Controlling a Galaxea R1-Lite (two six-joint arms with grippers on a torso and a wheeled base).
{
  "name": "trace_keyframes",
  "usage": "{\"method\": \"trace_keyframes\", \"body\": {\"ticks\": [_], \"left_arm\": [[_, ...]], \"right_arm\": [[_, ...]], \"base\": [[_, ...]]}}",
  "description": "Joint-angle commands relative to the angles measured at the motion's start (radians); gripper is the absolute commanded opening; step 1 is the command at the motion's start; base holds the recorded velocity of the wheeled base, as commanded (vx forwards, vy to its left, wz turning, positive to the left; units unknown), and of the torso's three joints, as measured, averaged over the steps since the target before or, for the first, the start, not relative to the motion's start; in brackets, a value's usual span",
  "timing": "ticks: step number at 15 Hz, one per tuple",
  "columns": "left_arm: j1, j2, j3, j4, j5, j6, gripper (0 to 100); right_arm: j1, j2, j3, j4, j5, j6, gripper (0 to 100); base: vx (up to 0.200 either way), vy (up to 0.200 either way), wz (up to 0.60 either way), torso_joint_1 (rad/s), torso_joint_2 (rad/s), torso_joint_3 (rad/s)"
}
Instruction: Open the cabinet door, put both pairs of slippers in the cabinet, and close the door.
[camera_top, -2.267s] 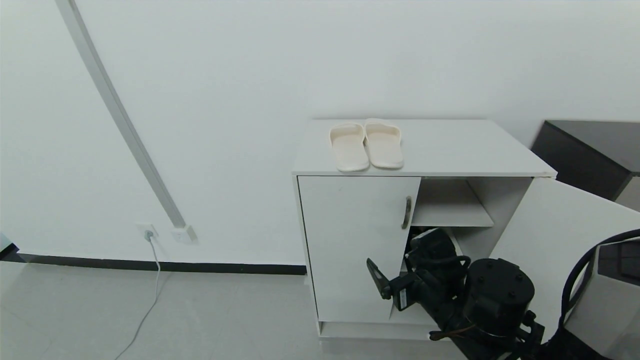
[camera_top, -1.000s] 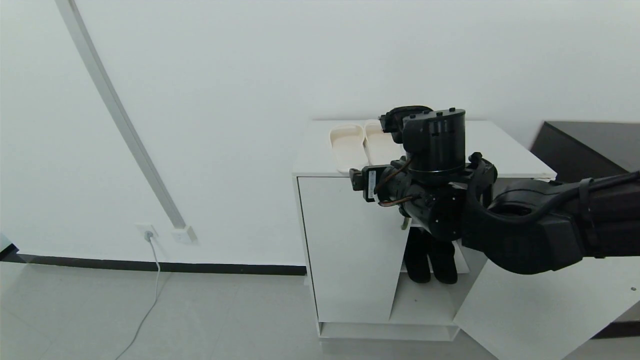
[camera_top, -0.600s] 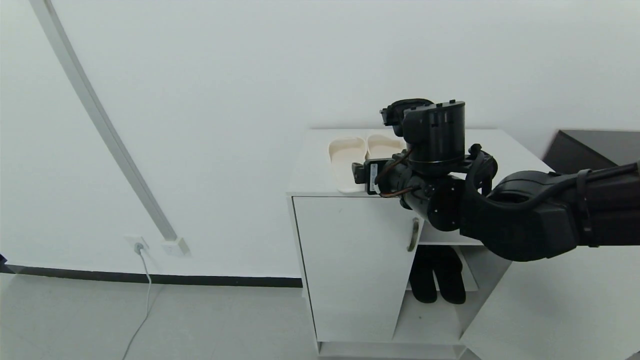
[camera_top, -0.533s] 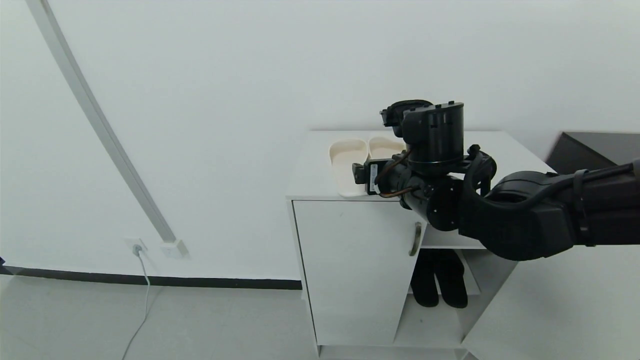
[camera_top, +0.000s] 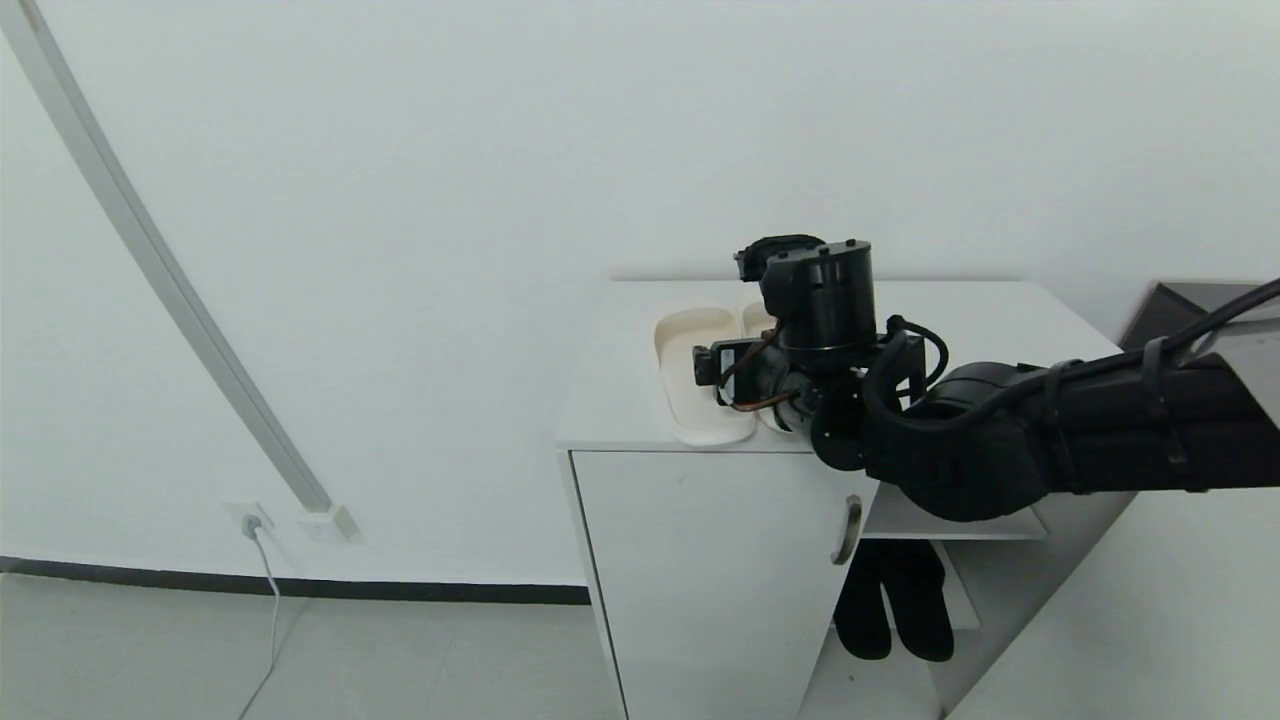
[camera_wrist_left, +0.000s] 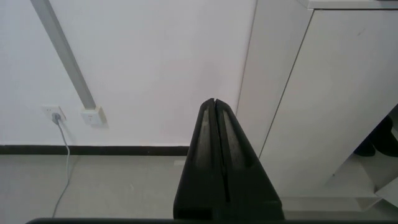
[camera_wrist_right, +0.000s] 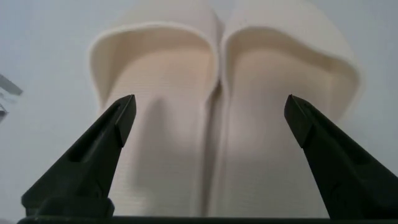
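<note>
Slippers (camera_wrist_right: 230, 124) in cream lie at 12 o'clock from the right tool (camera_wrist_right: 210, 106), long axes running 6 to 12, between its wide-open, empty jaws.

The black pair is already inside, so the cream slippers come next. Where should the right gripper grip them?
I'd pinch the cream slippers together across their outer sides, coming in over the front edge of the cabinet top. They lie side by side, touching, heels toward the right gripper, whose fingers stand open before them.
</note>
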Motion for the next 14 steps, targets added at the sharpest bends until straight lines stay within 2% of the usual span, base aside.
{"method": "trace_keyframes", "body": {"ticks": [1,8,12,13,14], "left_arm": [[0.0,0.001,0.0,0.0,0.0,0.0,0],[0.0,0.001,0.0,0.0,0.002,-0.002,0],[0.0,0.001,0.0,-0.001,0.002,-0.003,0],[0.0,0.001,0.0,-0.001,0.002,-0.003,0],[0.0,0.001,0.0,0.0,0.002,-0.003,0]], "right_arm": [[-0.007,0.044,-0.041,0.001,0.0,-0.008,100],[-0.067,0.167,-0.216,0.003,0.009,-0.036,100],[-0.082,0.192,-0.252,0.004,0.026,-0.036,100],[-0.084,0.192,-0.255,0.006,0.026,-0.037,0],[-0.082,0.192,-0.257,0.006,0.026,-0.037,0]], "base": [[0.0,0.0,0.0,0.0,0.0,0.0],[0.0,0.0,0.0,0.0,0.0,0.0],[0.0,0.0,0.0,0.0,0.0,0.0],[0.0,0.0,0.0,0.0,0.0,0.0],[0.0,0.0,0.0,0.0,0.0,0.0]]}}
